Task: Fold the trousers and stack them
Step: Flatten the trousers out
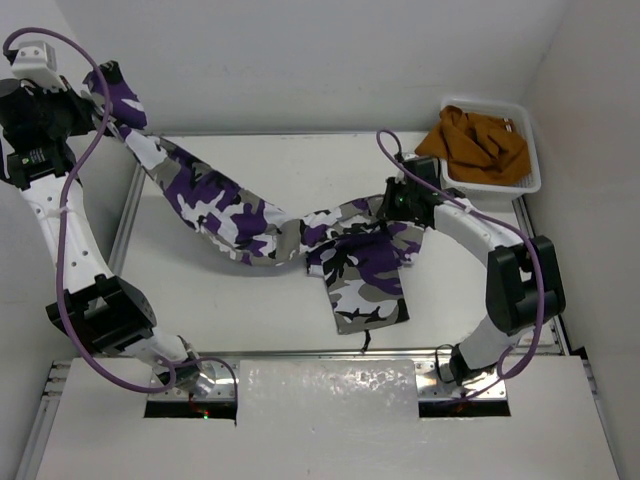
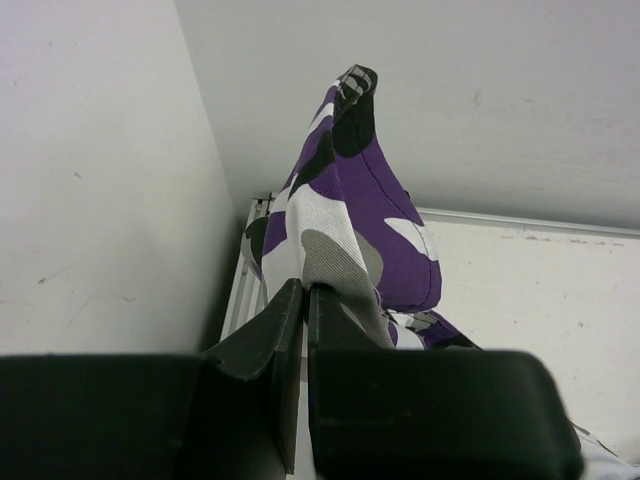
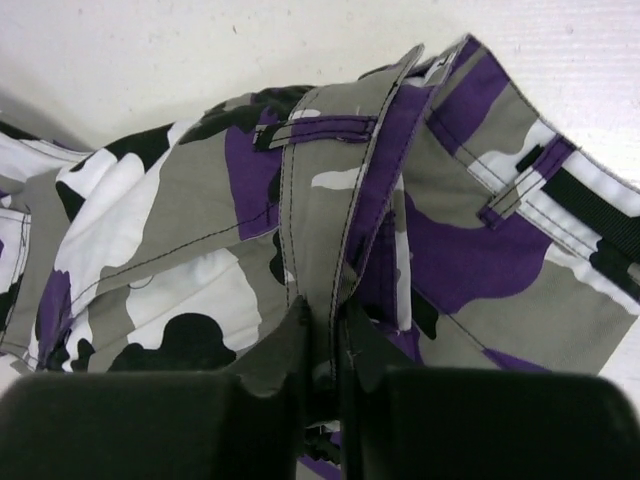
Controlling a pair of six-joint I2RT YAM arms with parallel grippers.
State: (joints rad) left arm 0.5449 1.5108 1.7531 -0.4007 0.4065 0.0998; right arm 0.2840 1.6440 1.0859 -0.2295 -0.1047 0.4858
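Observation:
The camouflage trousers (image 1: 240,215) in purple, white, grey and black stretch across the table from far left to centre right. My left gripper (image 1: 103,118) is shut on one leg end and holds it raised at the far left corner; the leg end (image 2: 345,215) sticks up past the fingers in the left wrist view. My right gripper (image 1: 390,205) is shut on the waistband (image 3: 335,215) at the right, low over the table. The other leg (image 1: 365,290) lies on the table toward the near edge.
A white tray (image 1: 530,170) at the far right holds a plain orange-brown garment (image 1: 475,140). White walls close in on the left, back and right. The table's metal rail (image 1: 125,225) runs along the left edge.

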